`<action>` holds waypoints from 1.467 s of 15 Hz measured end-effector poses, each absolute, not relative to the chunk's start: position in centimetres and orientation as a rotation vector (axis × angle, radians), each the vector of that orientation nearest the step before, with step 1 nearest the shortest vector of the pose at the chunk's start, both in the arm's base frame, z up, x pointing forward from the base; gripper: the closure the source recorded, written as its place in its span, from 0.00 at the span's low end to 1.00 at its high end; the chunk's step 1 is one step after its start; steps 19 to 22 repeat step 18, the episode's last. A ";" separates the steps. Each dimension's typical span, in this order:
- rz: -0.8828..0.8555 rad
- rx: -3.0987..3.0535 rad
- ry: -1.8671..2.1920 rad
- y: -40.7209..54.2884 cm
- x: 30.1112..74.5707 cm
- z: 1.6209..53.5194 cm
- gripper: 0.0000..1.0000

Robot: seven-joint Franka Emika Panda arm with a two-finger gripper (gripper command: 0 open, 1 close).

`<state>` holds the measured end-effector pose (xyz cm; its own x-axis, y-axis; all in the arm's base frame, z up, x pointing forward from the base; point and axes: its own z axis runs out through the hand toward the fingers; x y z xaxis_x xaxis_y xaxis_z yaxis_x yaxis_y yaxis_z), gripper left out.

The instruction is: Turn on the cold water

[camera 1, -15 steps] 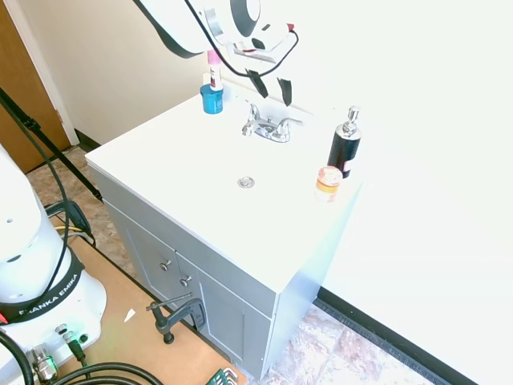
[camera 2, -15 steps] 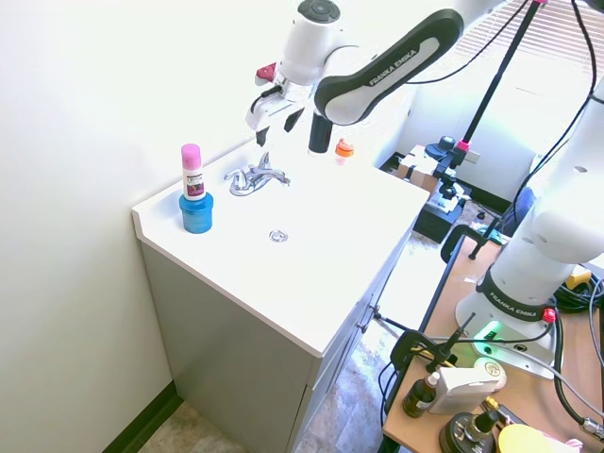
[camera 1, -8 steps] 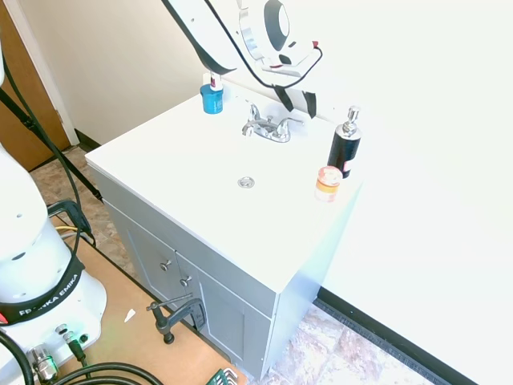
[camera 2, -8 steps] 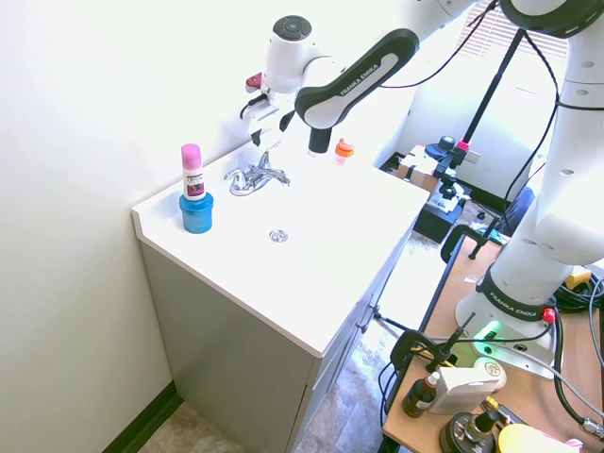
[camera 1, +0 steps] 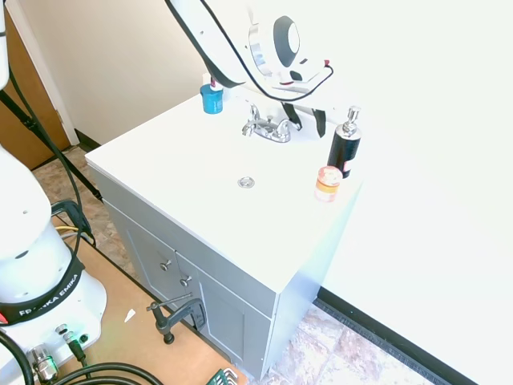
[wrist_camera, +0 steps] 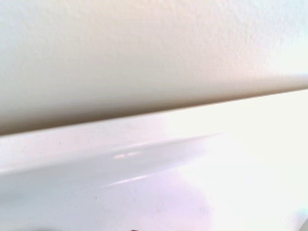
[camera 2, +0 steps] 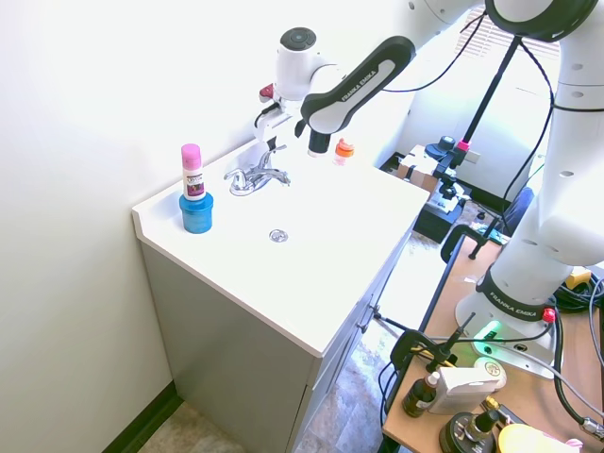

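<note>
The gripper (camera 1: 307,119) hangs spread and empty, close to the wall. The faucet (camera 1: 267,127) sits just beside it, the black bottle (camera 1: 345,147) on its other side.

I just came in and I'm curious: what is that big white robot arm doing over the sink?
The robot's gripper is open and sits right by the shiny faucet at the back of the white sink counter, near the handle on the soap bottle's side. No water is running. A blue cup with a pink-topped bottle stands on the faucet's other side, and a small orange-lidded jar is in front of the soap bottle.
</note>
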<state>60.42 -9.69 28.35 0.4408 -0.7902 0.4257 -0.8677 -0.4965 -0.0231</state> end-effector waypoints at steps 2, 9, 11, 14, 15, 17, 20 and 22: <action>0.502 2.510 -1.468 -9.7 60.2 28.5 0.00; 0.293 2.569 -1.539 -7.8 59.3 32.4 0.00; 0.267 2.590 -1.564 -7.1 59.1 33.5 0.00; 0.183 2.650 -1.585 -5.6 58.0 35.6 0.00; 0.150 2.672 -1.589 -4.9 57.1 35.8 0.00; 0.107 2.707 -1.580 -3.1 54.9 36.0 0.00; 0.098 2.721 -1.568 -2.3 53.9 36.2 0.00; 0.098 2.721 -1.568 -2.3 53.9 36.2 0.00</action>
